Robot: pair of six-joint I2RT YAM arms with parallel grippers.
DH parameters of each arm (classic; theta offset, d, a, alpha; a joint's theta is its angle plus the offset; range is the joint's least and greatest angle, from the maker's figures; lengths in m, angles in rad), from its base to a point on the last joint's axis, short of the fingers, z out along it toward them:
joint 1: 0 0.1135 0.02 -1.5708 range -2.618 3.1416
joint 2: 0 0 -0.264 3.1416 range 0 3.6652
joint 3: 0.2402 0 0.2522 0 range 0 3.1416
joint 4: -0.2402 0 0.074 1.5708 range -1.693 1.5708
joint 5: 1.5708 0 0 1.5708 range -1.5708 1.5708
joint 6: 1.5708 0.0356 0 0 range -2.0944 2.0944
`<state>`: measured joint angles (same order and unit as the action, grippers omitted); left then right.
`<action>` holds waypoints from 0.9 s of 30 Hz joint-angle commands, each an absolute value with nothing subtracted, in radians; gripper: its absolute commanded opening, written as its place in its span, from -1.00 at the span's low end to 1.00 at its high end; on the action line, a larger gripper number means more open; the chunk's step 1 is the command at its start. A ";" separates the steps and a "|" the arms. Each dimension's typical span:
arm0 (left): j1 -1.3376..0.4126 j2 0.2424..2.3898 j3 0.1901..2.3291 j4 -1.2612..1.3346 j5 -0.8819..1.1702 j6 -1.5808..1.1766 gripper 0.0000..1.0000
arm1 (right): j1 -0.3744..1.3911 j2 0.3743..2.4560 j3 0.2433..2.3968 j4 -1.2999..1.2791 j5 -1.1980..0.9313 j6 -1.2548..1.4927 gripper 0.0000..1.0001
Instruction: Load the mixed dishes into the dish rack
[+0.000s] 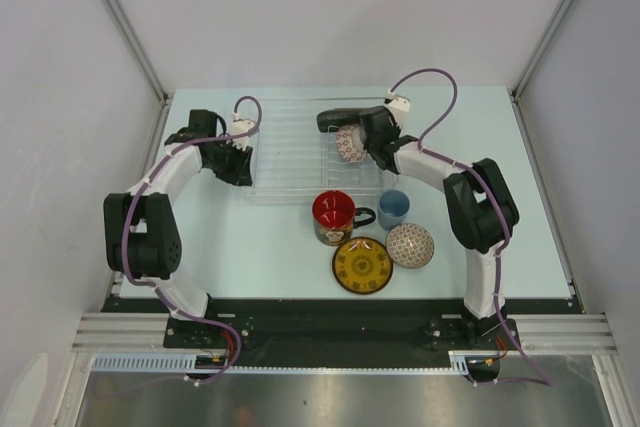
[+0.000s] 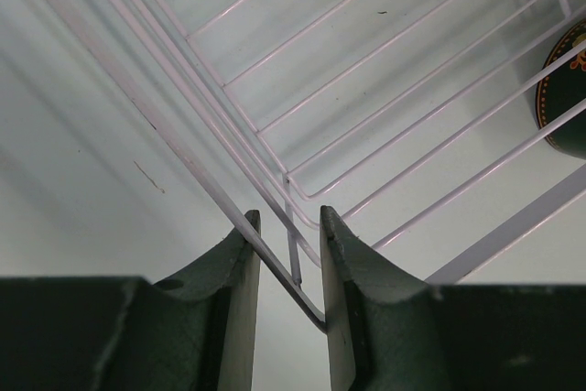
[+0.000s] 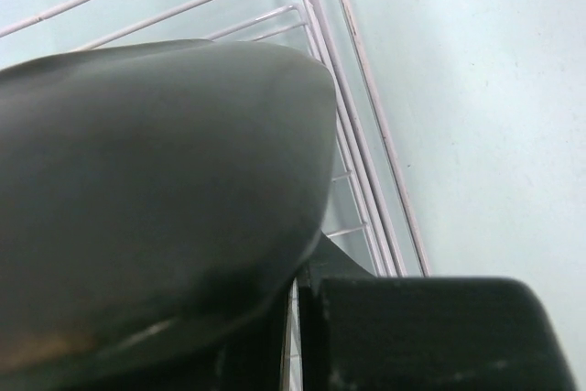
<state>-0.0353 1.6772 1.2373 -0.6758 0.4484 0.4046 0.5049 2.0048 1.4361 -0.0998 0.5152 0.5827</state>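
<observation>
Dish rack (image 1: 285,152), clear wire-ribbed tray, lying flat.
Left gripper (image 2: 286,263) is clamping its thin corner wire; right gripper (image 1: 362,137) is pinching glossy black square plate (image 3: 156,180).

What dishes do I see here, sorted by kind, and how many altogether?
plate: 1
saucer: 1
mug: 1
cup: 1
bowl: 2
total: 6

You are looking at a robot test cell, plain white panel walls (image 1: 60,97), pale mint tabletop (image 1: 260,247), slotted aluminium base rail (image 1: 560,330).
</observation>
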 commanded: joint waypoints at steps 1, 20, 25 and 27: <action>-0.080 1.654 1.215 -0.778 0.615 0.586 -0.49 | 0.479 1.931 1.451 -0.068 0.510 0.597 -0.95; -0.078 1.637 1.197 -0.773 0.617 0.584 -0.51 | 0.390 1.904 1.548 -0.136 0.272 0.609 -0.49; -0.080 1.632 1.192 -0.770 0.623 0.581 -0.51 | 0.367 1.876 1.568 -0.198 0.224 0.618 -0.45; -0.080 1.632 1.190 -0.769 0.624 0.577 -0.51 | 0.361 1.885 1.594 -0.209 0.198 0.618 -0.45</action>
